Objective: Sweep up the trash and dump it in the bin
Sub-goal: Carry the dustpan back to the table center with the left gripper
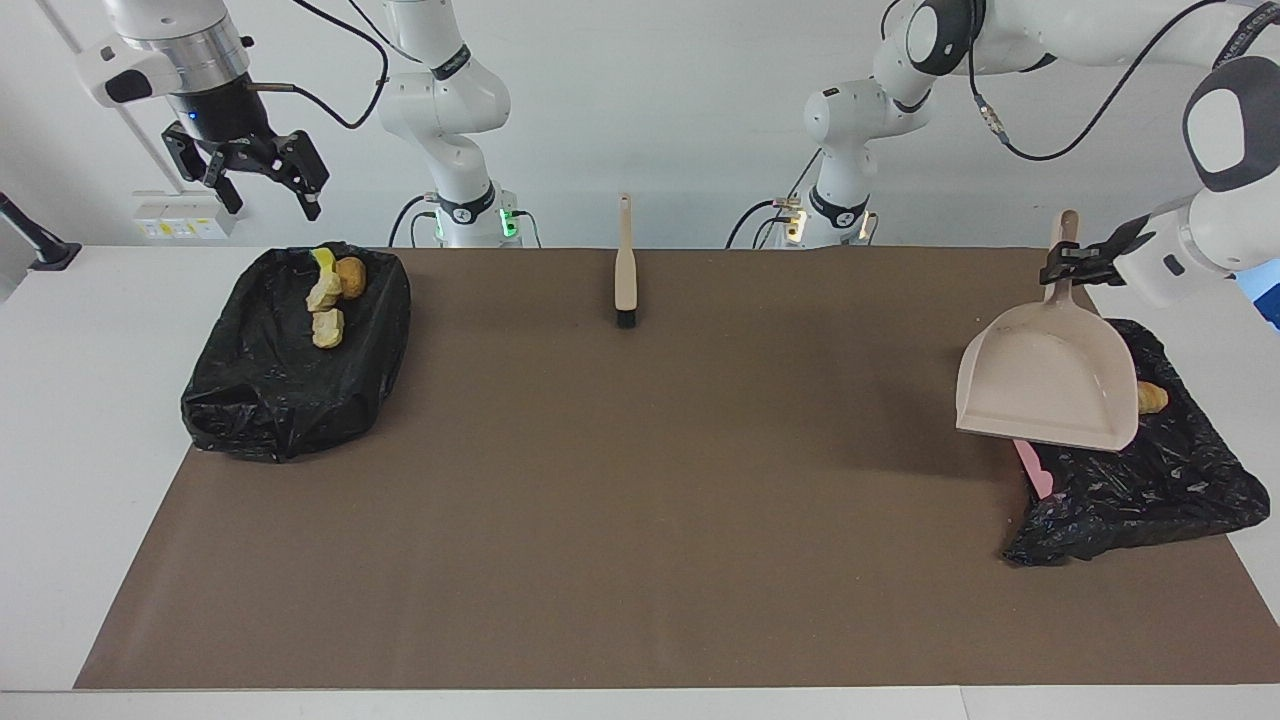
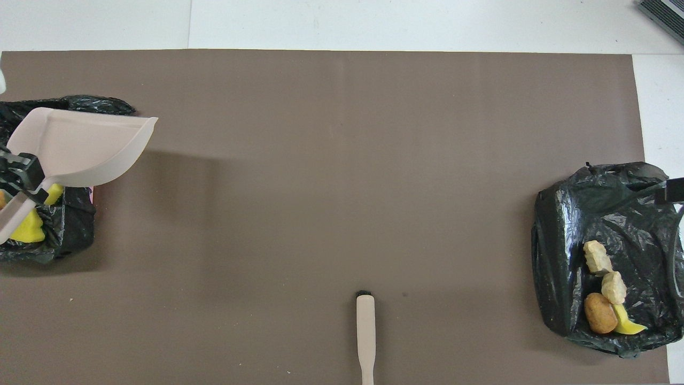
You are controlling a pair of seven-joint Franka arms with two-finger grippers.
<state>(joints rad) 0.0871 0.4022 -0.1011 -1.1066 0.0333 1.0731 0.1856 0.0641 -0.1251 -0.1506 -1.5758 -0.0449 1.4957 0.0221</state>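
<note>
My left gripper [image 1: 1063, 270] is shut on the handle of a beige dustpan [image 1: 1045, 385]. It holds the pan in the air over the table-centre edge of the black-bagged bin [image 1: 1150, 490] at the left arm's end. Nothing shows inside the pan [image 2: 80, 141]. Trash lies in that bin [image 2: 32, 248]: yellow chunks [image 2: 26, 231] and an orange-brown chunk [image 1: 1152, 398], partly hidden by the pan. My right gripper [image 1: 270, 200] hangs open and waits high over the second bagged bin [image 1: 280, 385], which holds several trash chunks [image 2: 604, 289].
A beige hand brush [image 1: 625, 265] lies on the brown mat [image 1: 640, 500] near the robots, midway between the arms, bristles pointing away from them. A pink strip [image 1: 1035, 470] shows at the edge of the bin under the dustpan.
</note>
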